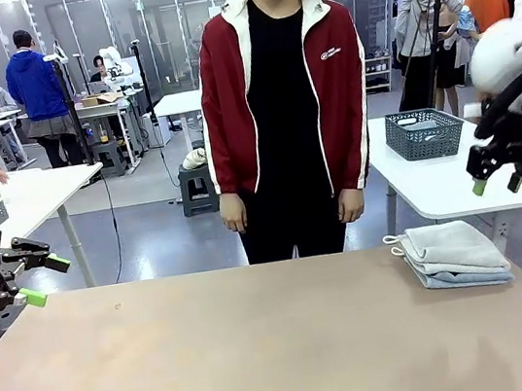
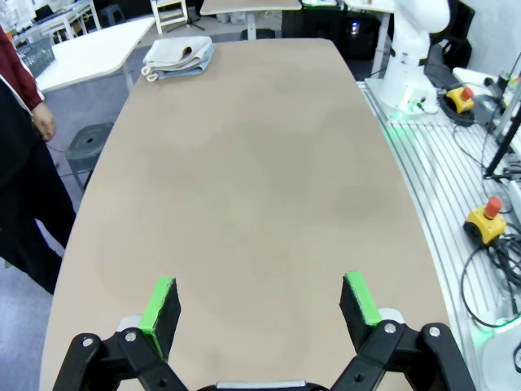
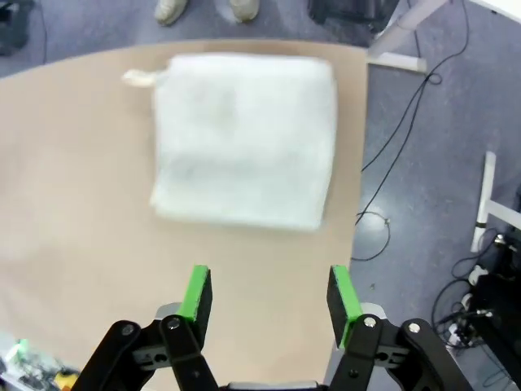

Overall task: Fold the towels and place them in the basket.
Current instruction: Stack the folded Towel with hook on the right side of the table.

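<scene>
Folded towels (image 1: pixel 455 256) on table, below raised R gripper (image 1: pixel 497 183).

Cream-white towel (image 1: pixel 455 245) over pale blue towel (image 1: pixel 465 276), tan table (image 1: pixel 265 352), dark grey basket (image 1: pixel 425 134).

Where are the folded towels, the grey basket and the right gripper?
Folded towels (image 1: pixel 454 253): front view, top of the cream towel.
Grey basket (image 1: pixel 425 135): front view, its mesh front wall.
Right gripper (image 1: pixel 497 183): front view, between its green fingertips.
</scene>
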You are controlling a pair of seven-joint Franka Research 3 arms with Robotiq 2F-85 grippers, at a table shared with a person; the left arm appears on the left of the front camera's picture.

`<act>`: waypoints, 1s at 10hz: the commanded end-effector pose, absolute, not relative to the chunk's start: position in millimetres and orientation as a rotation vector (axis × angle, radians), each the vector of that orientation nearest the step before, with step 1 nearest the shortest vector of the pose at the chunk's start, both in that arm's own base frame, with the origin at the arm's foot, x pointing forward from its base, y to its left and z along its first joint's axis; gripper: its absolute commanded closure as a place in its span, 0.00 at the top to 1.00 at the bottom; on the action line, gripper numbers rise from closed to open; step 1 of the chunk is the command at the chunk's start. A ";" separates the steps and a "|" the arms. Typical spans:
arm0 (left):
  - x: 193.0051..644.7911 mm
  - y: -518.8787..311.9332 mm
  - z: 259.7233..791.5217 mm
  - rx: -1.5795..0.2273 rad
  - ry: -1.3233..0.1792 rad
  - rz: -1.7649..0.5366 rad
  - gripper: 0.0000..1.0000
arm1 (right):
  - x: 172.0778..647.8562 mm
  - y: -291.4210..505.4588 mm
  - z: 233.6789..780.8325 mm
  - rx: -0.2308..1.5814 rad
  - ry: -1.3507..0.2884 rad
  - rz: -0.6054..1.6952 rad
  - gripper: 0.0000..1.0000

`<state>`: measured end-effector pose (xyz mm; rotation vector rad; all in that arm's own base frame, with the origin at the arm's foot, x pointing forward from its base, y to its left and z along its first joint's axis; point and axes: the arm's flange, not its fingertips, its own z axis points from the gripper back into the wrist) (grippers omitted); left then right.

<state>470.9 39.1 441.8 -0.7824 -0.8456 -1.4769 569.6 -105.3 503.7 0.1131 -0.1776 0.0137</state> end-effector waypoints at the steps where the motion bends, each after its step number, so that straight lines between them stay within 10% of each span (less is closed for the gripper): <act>1: 470.5 39.2 443.2 -0.781 -0.849 -1.478 1.00 | 472.3 -67.6 562.6 0.176 -0.191 0.014 0.71; 5: 470.5 39.2 443.2 -0.781 -0.849 -1.478 1.00 | 346.0 -3.1 627.0 0.245 -0.247 -0.022 0.71; 10: 470.5 39.2 443.2 -0.781 -0.849 -1.478 1.00 | 322.0 26.1 628.0 0.207 -0.282 -0.113 0.71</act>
